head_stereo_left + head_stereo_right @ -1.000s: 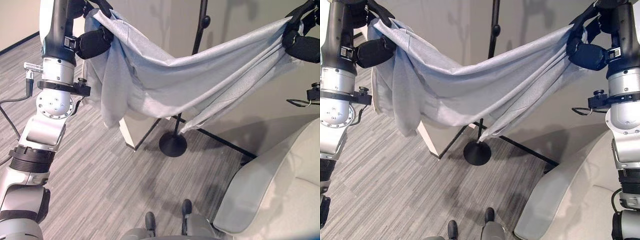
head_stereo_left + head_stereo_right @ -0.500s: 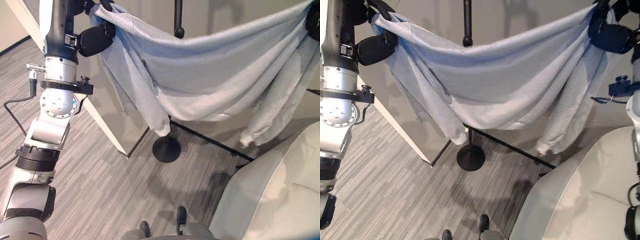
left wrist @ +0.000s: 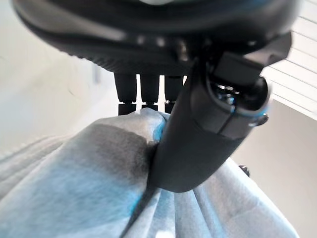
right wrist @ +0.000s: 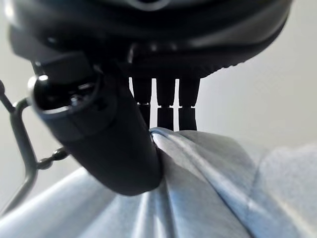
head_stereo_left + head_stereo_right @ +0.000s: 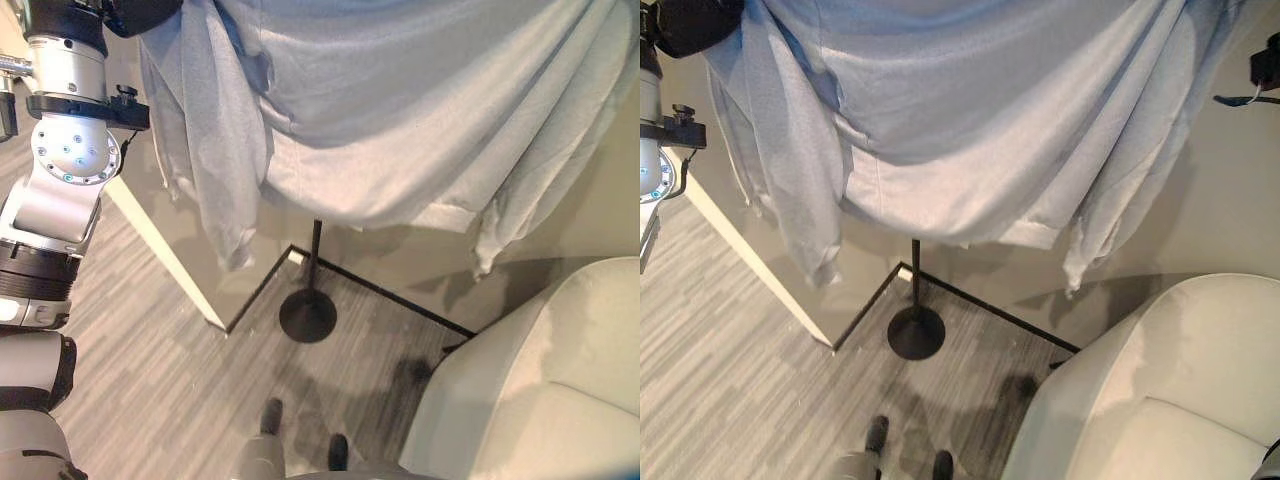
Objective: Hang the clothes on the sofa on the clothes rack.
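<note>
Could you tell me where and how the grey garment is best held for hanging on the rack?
By its top edge, as now: the left hand and right hand each pinch bunched cloth at opposite upper ends, so the grey garment spreads wide above the rack pole.

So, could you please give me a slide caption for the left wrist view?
Left hand pinching a fold of the light grey garment between thumb and fingers.

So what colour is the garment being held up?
Plain light grey garment, no pattern; clearest in the right eye view.
</note>
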`<state>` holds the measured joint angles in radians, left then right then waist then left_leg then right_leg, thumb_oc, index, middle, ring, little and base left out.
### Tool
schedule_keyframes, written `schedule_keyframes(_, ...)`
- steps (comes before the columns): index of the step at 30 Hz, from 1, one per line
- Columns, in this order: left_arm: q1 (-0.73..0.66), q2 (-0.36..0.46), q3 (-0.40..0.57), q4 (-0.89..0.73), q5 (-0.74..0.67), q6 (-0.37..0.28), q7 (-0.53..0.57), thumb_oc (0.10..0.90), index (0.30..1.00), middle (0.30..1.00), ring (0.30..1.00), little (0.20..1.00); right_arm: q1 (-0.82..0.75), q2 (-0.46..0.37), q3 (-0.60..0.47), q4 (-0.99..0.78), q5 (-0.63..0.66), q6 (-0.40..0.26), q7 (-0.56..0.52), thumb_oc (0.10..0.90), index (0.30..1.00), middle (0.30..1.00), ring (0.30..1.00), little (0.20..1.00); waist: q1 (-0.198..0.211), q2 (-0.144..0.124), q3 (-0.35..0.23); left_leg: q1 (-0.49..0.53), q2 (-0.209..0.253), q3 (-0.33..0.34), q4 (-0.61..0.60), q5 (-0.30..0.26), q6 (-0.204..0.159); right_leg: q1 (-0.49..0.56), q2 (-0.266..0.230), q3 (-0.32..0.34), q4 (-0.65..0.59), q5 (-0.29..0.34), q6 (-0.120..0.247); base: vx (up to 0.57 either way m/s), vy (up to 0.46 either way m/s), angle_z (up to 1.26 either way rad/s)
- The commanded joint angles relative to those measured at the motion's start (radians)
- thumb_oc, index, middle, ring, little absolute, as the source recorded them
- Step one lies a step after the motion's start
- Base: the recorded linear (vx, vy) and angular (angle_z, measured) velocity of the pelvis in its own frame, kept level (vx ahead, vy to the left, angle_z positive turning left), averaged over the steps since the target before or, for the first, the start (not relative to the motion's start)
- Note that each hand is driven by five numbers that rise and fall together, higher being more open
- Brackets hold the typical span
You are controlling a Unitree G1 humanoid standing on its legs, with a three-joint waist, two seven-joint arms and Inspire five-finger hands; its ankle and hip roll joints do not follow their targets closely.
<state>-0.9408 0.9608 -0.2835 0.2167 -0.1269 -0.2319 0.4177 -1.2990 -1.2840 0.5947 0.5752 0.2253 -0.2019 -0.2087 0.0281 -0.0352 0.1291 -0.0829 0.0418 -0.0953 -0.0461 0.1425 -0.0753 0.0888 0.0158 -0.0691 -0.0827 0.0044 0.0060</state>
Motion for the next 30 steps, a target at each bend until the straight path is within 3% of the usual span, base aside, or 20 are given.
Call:
schedule_keyframes(1,-0.235,0.042,-0.075,0.185,-0.004,-0.017,0.035,0.400,0.300,0.300,0.300,0.300,-0.230,0.078,0.093,0.105,0.087,0.003,-0.018,0.400,0.300,0.300,0.300,0.300,0.043,-0.042,-0.137,0.068,-0.053,0.055,-0.041,-0.062,-0.016,0.047,-0.060,-0.045,-0.005,0.021,0.119,0.13,0.094,-0.18)
schedule_keyframes(5,-0.391,0.030,-0.233,0.356,-0.001,0.004,0.009,0.400,0.300,0.300,0.300,0.300,-0.341,0.174,0.199,0.259,0.078,0.022,-0.010,0.400,0.300,0.300,0.300,0.300,0.053,-0.043,-0.143,0.075,-0.058,0.085,-0.041,-0.079,-0.004,0.042,-0.077,-0.039,-0.005,0.031,0.134,0.10,0.078,-0.18)
schedule_keyframes(6,-0.395,0.029,-0.235,0.358,-0.002,0.003,0.009,0.400,0.300,0.300,0.300,0.300,-0.344,0.174,0.200,0.261,0.079,0.021,-0.010,0.400,0.300,0.300,0.300,0.300,0.055,-0.043,-0.142,0.075,-0.057,0.086,-0.041,-0.079,-0.004,0.042,-0.077,-0.039,-0.005,0.031,0.134,0.07,0.065,-0.11)
schedule_keyframes(8,-0.494,-0.012,-0.345,0.484,0.003,0.015,-0.011,0.400,0.300,0.300,0.300,0.300,-0.424,0.255,0.269,0.381,0.047,0.041,-0.015,0.400,0.300,0.300,0.300,0.300,0.053,-0.042,-0.142,0.069,-0.055,0.102,-0.041,-0.085,0.002,0.028,-0.084,-0.038,-0.005,0.041,0.142,0.05,0.062,-0.10)
schedule_keyframes(15,-0.528,-0.086,-0.408,0.638,0.031,0.040,-0.027,0.400,0.300,0.300,0.300,0.300,-0.414,0.371,0.263,0.492,-0.001,0.063,-0.022,0.400,0.300,0.300,0.300,0.300,0.053,-0.046,-0.126,0.048,-0.053,0.117,-0.041,-0.091,0.010,-0.007,-0.088,-0.039,-0.005,0.052,0.150,0.01,0.024,-0.12)
schedule_keyframes(19,-0.402,-0.112,-0.340,0.648,0.036,0.050,-0.040,0.400,0.300,0.300,0.300,0.300,-0.262,0.424,0.160,0.454,-0.012,0.070,-0.020,0.400,0.300,0.300,0.300,0.300,0.054,-0.045,-0.109,0.043,-0.052,0.124,-0.041,-0.097,0.019,-0.021,-0.088,-0.038,-0.005,0.057,0.149,0.01,0.015,-0.05)
schedule_keyframes(21,-0.398,-0.111,-0.339,0.645,0.037,0.051,-0.039,0.400,0.300,0.300,0.300,0.300,-0.256,0.425,0.157,0.451,-0.013,0.071,-0.021,0.400,0.300,0.300,0.300,0.300,0.054,-0.046,-0.112,0.043,-0.052,0.125,-0.041,-0.097,0.019,-0.021,-0.088,-0.037,-0.005,0.056,0.149,0.02,0.014,-0.08)
schedule_keyframes(22,-0.280,-0.117,-0.270,0.599,0.042,0.052,-0.043,0.400,0.300,0.300,0.300,0.300,-0.140,0.440,0.077,0.393,-0.009,0.069,-0.021,0.400,0.300,0.300,0.300,0.300,0.055,-0.044,-0.101,0.047,-0.054,0.126,-0.041,-0.102,0.025,-0.019,-0.090,-0.039,-0.005,0.055,0.148,0.03,0.025,-0.07)
schedule_keyframes(26,-0.111,-0.136,-0.174,0.501,0.063,0.057,-0.048,0.400,0.300,0.300,0.300,0.300,0.036,0.469,-0.044,0.274,-0.002,0.062,-0.031,0.400,0.300,0.300,0.300,0.300,0.055,-0.039,-0.094,0.056,-0.057,0.128,-0.041,-0.111,0.031,-0.010,-0.097,-0.045,-0.005,0.051,0.147,0.03,0.027,-0.08)
schedule_keyframes(27,0.028,-0.180,-0.113,0.449,0.058,0.048,-0.082,0.400,0.300,0.300,0.300,0.300,0.197,0.517,-0.149,0.191,0.010,0.040,-0.032,0.400,0.300,0.300,0.300,0.300,0.056,-0.031,-0.087,0.073,-0.061,0.131,-0.041,-0.121,0.035,0.003,-0.103,-0.049,-0.005,0.047,0.146,0.05,0.027,-0.08)
schedule_keyframes(30,0.096,-0.213,-0.093,0.435,0.023,0.034,-0.107,0.400,0.300,0.300,0.300,0.300,0.281,0.553,-0.199,0.146,0.020,0.027,-0.028,0.400,0.300,0.300,0.300,0.300,0.057,-0.026,-0.089,0.087,-0.061,0.134,-0.041,-0.125,0.036,0.015,-0.107,-0.055,-0.005,0.044,0.147,0.04,0.015,-0.06)
